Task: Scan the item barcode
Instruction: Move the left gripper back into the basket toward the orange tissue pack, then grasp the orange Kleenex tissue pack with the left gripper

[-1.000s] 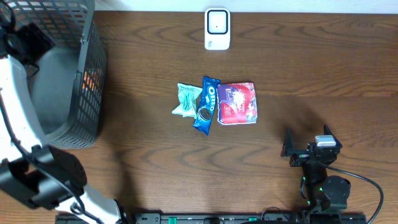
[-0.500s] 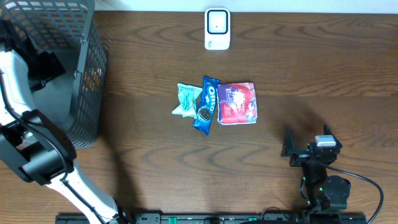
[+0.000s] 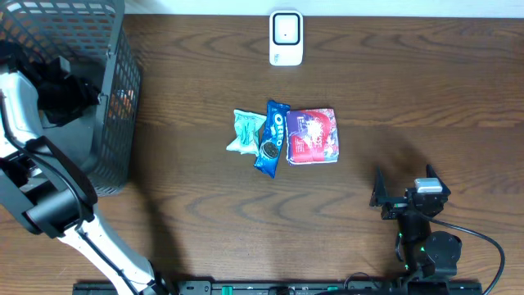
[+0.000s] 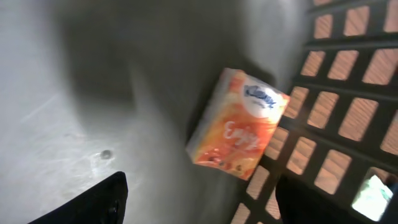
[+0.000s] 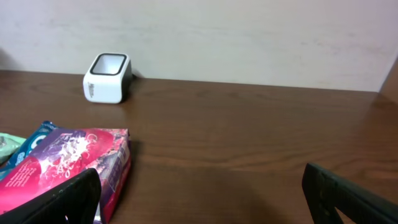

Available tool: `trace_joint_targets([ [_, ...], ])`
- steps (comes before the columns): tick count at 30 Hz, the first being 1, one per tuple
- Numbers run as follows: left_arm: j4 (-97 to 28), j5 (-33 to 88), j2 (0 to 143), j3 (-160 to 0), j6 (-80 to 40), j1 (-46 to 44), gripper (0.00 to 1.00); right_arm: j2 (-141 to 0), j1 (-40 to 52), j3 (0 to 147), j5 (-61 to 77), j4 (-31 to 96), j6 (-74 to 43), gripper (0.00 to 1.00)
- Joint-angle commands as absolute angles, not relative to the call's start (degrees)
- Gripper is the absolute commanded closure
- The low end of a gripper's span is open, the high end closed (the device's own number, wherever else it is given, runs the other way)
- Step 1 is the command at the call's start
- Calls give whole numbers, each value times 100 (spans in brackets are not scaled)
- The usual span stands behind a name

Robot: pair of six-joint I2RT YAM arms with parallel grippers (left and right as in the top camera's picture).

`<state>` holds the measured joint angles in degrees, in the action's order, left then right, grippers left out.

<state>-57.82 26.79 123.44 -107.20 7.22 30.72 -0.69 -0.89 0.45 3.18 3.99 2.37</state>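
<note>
An orange Kleenex tissue pack [image 4: 239, 124] lies on the floor of the grey mesh basket [image 3: 123, 156], against its right wall [image 4: 348, 93]. Through the mesh, the pack [image 3: 123, 102] shows as an orange patch. My left gripper [image 4: 202, 199] is down inside the basket, open, with the pack just ahead of its fingers and nothing between them. From above, this gripper [image 3: 75, 92] is a dark shape left of the pack. The white scanner [image 3: 286, 38] stands at the table's far edge. My right gripper [image 3: 403, 187] rests open at the front right, empty.
A mint green packet [image 3: 246, 131], a blue Oreo pack [image 3: 273, 138] and a red and purple pack [image 3: 312, 136] lie together mid-table. The right wrist view shows the red pack [image 5: 68, 165] at its left and the scanner [image 5: 107, 78] further back by the wall.
My left arm has reached deeper into the basket, moving right toward the tissue pack, and its jaws have narrowed slightly. The right arm and the table items have not moved.
</note>
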Motion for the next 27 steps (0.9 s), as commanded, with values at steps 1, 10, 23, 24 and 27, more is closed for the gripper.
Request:
trace_joint_targets([
  [1, -5793, 2829, 12431, -10654, 884, 3057, 23, -38, 8, 32, 351, 410, 263, 1],
  [10, -5638, 2829, 12431, -10335, 1048, 3057, 24, -38, 8, 32, 351, 410, 263, 1],
  [23, -4781, 2832, 12431, -9564, 1022, 3039, 26, -38, 8, 32, 349, 410, 263, 1],
  [24, -4720, 2832, 12431, -9546, 993, 3039, 27, -38, 8, 32, 351, 410, 263, 1],
  [27, -4569, 2882, 12431, -9539, 978, 3039, 29, -38, 8, 32, 351, 410, 263, 1],
])
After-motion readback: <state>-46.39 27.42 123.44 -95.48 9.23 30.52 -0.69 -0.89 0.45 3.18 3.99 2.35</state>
